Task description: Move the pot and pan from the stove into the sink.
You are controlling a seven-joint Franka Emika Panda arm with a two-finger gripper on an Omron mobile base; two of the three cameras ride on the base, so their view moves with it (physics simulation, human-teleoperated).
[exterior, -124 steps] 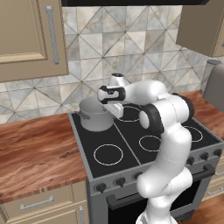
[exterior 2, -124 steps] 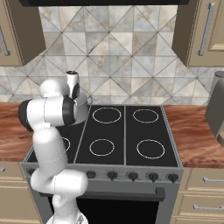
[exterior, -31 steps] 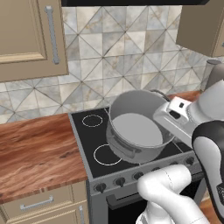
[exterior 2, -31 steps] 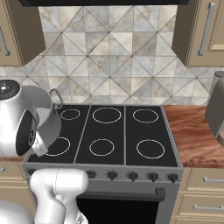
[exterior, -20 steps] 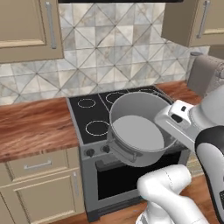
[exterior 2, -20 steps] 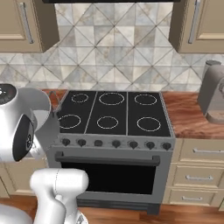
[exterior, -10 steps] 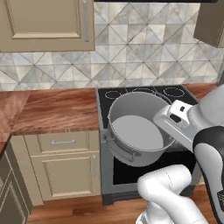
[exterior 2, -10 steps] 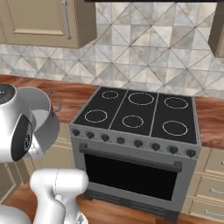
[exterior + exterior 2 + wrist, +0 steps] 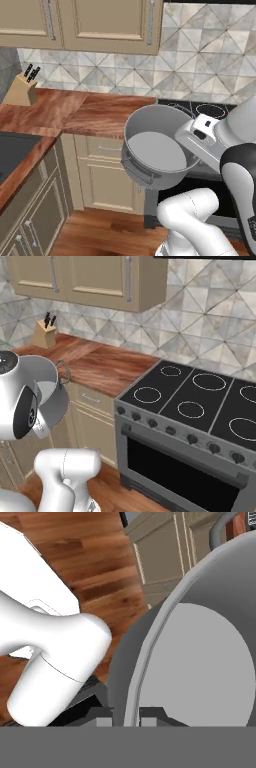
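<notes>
The grey metal cylindrical pot (image 9: 156,150) hangs in the air off the counter, roughly upright and tilted only a little, so that the left base camera looks down into its open mouth onto the pale flat bottom, with one small loop handle low on its near wall. It sits in front of the beige lower cabinet doors (image 9: 112,175), above the wooden floor (image 9: 107,232), to the left of the grey steel stove (image 9: 195,421) with its black glass cooktop and white burner rings. In the hand view the two-finger gripper (image 9: 126,721) is clamped tight on the pot's rim, one dark tip on either side of the thin wall, and the rim curves up and away from the tips. In the right base view the pot shows behind the white arm at the left edge, a loop handle sticking out beside the reddish-brown wooden counter (image 9: 100,368). A wooden knife block (image 9: 20,90) with dark handles stands far back on that counter, well apart from the pot, below the beige upper cabinets (image 9: 95,22).
</notes>
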